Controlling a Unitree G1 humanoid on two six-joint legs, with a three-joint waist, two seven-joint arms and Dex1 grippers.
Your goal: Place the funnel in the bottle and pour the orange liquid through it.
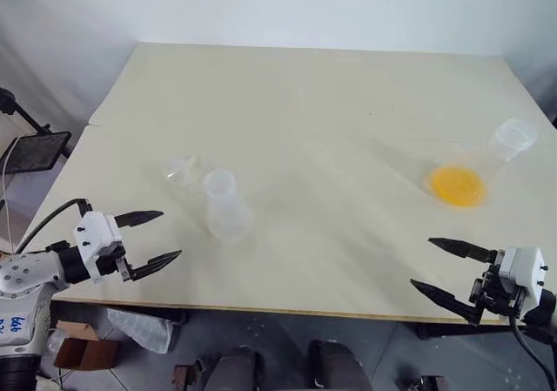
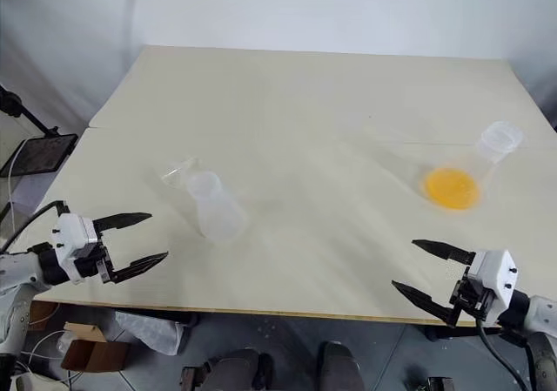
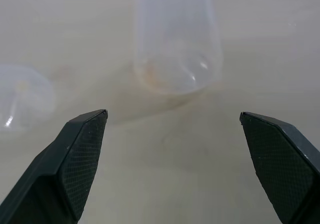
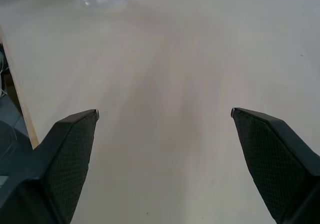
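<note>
**Both arms parked at the near edge, nothing picked up yet**

The left end effector (image 1: 148, 239) hangs just over the near left corner of the table (image 1: 313, 95), its two black fingers spread wide and holding nothing. It is aimed inward across the table, so in the left wrist view the bottle (image 3: 176, 39) sits straight ahead between the fingertips with the funnel (image 3: 22, 97) off to one side. That facing looks deliberate: both small pieces lie on this arm's side, so it is probably the one meant to fetch the funnel.

The bottle (image 1: 224, 204), the smaller clear flask, stands upright on its wide base in the left half of the table, neck open and bare. The funnel (image 1: 181, 171) lies on the table just beside it, on the far left side; whether the two touch is hard to tell. With the funnel so close, seating it in the neck should need only a short lift and carry.

The right end effector (image 1: 446, 271) waits at the near right edge, also spread wide and empty, pointing inward over bare table. The larger flask (image 1: 479, 166) stands on the right side, well apart from the bottle, with the orange liquid (image 1: 456, 185) pooled shallowly in its base. Keeping it that far off leaves room for the funnel work and guards against a knock. No step of the task appears done yet.
</note>
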